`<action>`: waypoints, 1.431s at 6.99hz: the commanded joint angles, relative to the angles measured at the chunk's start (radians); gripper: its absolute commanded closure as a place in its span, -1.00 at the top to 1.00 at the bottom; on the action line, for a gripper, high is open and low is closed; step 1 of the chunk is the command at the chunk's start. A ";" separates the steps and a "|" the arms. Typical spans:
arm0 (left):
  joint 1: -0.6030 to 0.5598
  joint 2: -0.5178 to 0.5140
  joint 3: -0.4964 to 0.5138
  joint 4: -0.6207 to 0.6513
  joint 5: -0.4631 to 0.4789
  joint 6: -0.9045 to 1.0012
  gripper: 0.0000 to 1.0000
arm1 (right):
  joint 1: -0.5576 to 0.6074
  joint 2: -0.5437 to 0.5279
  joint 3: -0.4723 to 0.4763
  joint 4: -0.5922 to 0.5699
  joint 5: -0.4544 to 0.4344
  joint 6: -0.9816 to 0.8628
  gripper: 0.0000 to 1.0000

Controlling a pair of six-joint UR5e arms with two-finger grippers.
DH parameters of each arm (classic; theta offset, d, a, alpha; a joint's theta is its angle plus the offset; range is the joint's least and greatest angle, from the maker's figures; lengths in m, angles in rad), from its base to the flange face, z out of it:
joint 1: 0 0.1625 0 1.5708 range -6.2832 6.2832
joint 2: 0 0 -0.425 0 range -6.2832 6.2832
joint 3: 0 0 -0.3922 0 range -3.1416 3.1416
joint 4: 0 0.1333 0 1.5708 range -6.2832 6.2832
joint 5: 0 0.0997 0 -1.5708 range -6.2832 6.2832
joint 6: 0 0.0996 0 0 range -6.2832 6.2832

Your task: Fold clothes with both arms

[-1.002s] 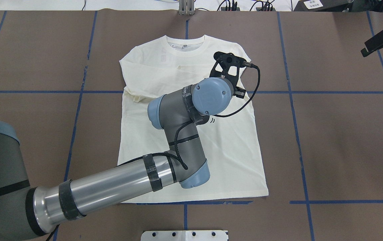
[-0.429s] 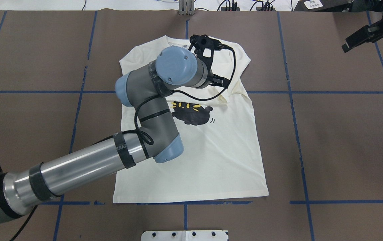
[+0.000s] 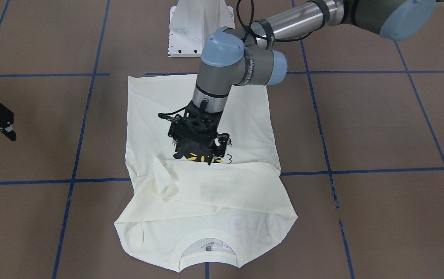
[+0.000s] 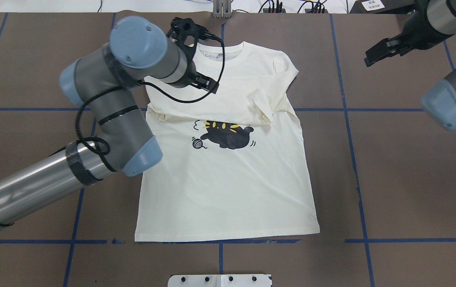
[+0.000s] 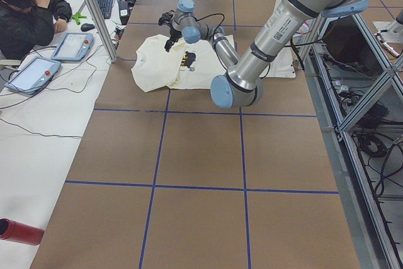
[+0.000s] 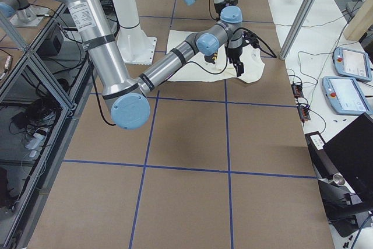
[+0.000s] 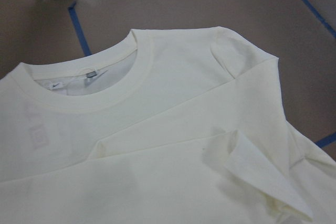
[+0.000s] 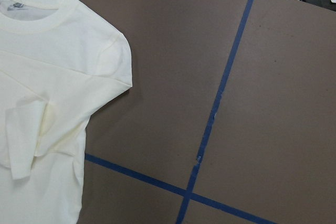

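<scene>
Pincer [image 4: 210, 84], left, above T-shirt [image 4: 228, 187]; gape unclear

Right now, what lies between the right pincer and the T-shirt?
Overhead view: only bare brown table and one blue tape line separate the right pincer from the T-shirt.

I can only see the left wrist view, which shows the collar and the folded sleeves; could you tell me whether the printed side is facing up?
Observer: Yes. The T-shirt lies print up. The black cat print shows just below the folded sleeves.
Operator: Thank you. Is the left pincer touching the cloth?
Observer: No. The left pincer hangs raised above the shirt's upper half, clear of the fabric. I cannot tell whether it is open or shut.
Operator: And where is the right pincer, please?
Observer: The right pincer is off the shirt, over bare table beyond the shirt's right shoulder.
</scene>
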 commanded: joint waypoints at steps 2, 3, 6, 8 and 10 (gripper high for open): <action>-0.128 0.286 -0.266 0.006 -0.076 0.198 1.00 | -0.205 0.155 -0.081 -0.011 -0.196 0.298 0.88; -0.132 0.323 -0.286 0.002 -0.076 0.200 1.00 | -0.272 0.222 -0.157 -0.010 -0.274 0.445 0.84; -0.129 0.337 -0.306 0.002 -0.075 0.182 1.00 | -0.360 0.446 -0.458 -0.008 -0.431 0.520 0.81; -0.121 0.337 -0.300 0.003 -0.076 0.164 1.00 | -0.365 0.453 -0.477 -0.008 -0.433 0.503 0.82; -0.122 0.371 -0.322 -0.035 -0.075 0.116 1.00 | -0.371 0.480 -0.544 -0.008 -0.436 0.483 0.82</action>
